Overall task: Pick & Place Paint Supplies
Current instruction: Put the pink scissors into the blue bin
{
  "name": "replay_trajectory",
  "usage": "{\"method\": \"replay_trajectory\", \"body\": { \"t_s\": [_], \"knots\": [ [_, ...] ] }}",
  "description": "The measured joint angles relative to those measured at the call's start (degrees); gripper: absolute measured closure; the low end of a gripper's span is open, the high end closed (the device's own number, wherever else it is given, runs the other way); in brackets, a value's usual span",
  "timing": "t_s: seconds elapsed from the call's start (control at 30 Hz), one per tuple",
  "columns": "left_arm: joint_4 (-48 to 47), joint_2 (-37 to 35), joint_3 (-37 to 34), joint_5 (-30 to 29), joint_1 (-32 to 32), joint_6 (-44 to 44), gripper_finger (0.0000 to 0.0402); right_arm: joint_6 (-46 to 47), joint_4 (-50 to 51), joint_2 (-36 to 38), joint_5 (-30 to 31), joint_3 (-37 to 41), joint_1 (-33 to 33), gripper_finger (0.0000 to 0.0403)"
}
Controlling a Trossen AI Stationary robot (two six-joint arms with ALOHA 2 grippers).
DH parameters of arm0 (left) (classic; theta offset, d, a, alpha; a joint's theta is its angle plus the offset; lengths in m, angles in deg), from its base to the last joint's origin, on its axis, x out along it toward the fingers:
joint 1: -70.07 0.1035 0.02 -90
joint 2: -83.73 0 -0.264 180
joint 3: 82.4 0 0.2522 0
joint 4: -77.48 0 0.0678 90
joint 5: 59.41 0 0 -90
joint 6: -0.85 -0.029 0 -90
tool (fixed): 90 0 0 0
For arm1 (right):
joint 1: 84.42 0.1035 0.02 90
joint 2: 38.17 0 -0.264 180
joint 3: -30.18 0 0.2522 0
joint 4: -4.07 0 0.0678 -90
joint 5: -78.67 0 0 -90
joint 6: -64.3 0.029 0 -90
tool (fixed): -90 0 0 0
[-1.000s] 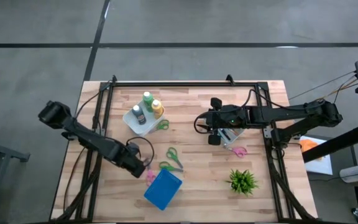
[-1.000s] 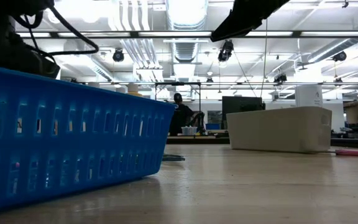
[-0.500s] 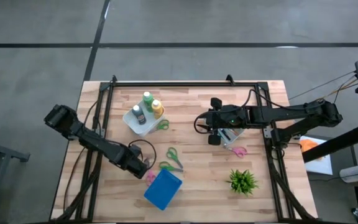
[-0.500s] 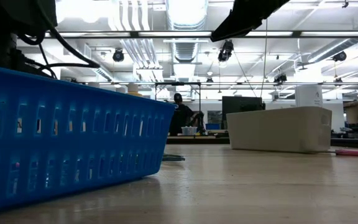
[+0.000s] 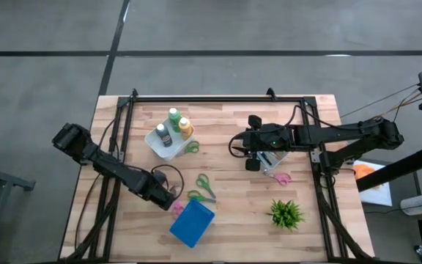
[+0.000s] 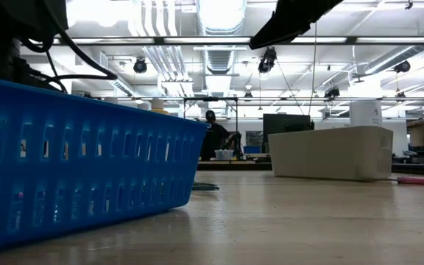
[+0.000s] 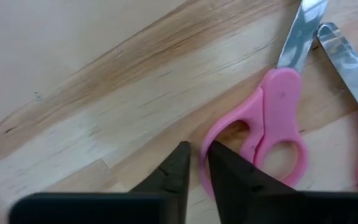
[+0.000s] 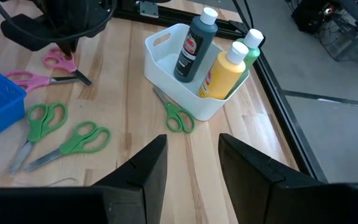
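Three squeeze bottles, green (image 5: 174,116), yellow-orange (image 5: 185,127) and dark grey (image 5: 163,133), stand upright in a white bin (image 5: 168,149) at the far left; the right wrist view shows them too (image 8: 194,38). My left gripper (image 5: 168,193) points down at one of two closed pairs of pink scissors (image 5: 176,208) lying flat beside the blue basket (image 5: 192,223). My right gripper (image 8: 191,165) hovers open and empty over a white tray (image 5: 275,163) right of centre, and hides most of what lies in it. My left gripper comes from above, pointing down, at one pink handle loop (image 7: 205,180) of the scissors. The loop's rim stands in the narrow gap between the fingertips: one finger (image 7: 229,168) inside the loop, the other (image 7: 178,163) outside. The scissors lie flat on the table.
Three green scissors lie around: one by the bin (image 5: 191,147), two near the centre (image 5: 204,180) (image 5: 200,196). Another pink pair (image 5: 281,178) lies by the tray. A small potted plant (image 5: 286,213) stands near right. Black frame rails run along the table's sides.
My left gripper has come down toward the pink scissors and then kept still. The scissors have not moved.
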Motion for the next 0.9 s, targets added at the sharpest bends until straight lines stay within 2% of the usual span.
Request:
{"method": "replay_trajectory", "body": {
  "t_s": [0.2, 0.6, 0.9],
  "knots": [
    [0.5, 0.0, 0.0, -0.1, 0.0, 0.0, 0.0395, 0.0, 0.0, 0.0, 0.0, 0.0, 0.0, 0.026],
    [0.4, -0.6, -0.1, -0.1, 0.0, -0.1, 0.0399, 0.0, 0.0, 0.0, 0.0, 0.0, 0.0, 0.026],
    [-1.6, -7.8, -0.1, -1.6, 0.0, 0.0, 0.04, 0.0, 0.0, 0.0, 0.0, 0.0, 0.0, 0.026]
  ]
}}
